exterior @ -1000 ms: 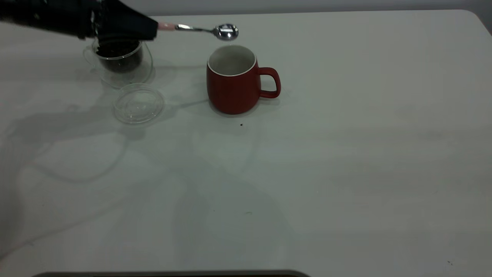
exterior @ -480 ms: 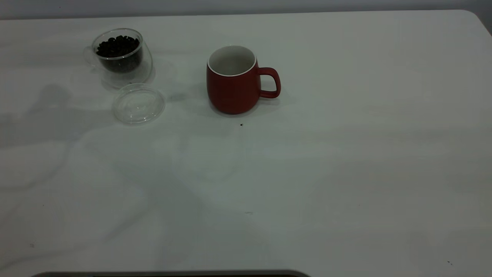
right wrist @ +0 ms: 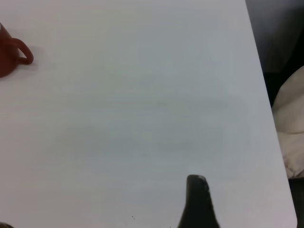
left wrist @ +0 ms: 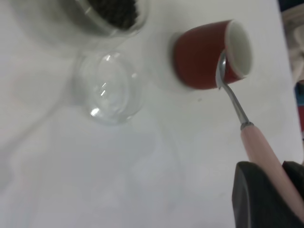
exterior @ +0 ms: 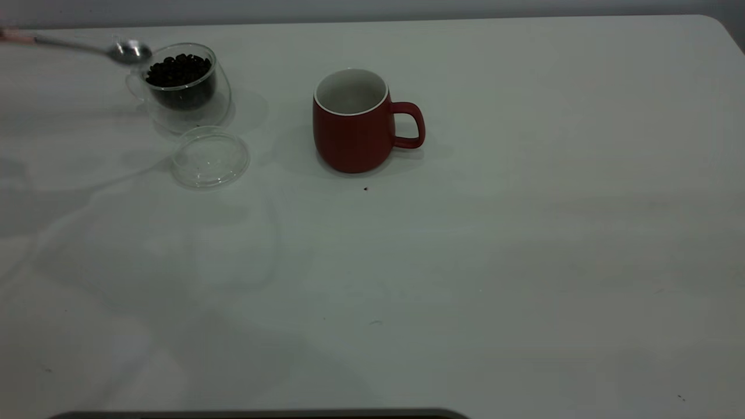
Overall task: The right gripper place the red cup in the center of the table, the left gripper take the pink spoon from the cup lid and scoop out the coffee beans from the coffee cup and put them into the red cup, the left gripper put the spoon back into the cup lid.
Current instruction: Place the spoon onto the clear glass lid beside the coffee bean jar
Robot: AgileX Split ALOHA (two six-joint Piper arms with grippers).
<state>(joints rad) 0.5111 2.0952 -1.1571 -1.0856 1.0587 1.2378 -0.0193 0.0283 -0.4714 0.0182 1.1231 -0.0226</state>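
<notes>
— Where is your left pincer (left wrist: 268, 199) and what has it got?

— It is clamped on the pale handle of the pink spoon (exterior: 119, 51), whose bowl hangs beside the rim of the coffee cup (exterior: 183, 87) full of coffee beans (exterior: 177, 68).

— And the rest?

— The cup lid (exterior: 209, 157) lies bare on the desk (exterior: 465, 262) before that cup; the red cup (exterior: 352, 122) stands mid-desk. My right pincer (right wrist: 198, 202) hovers well apart; it is open
</notes>
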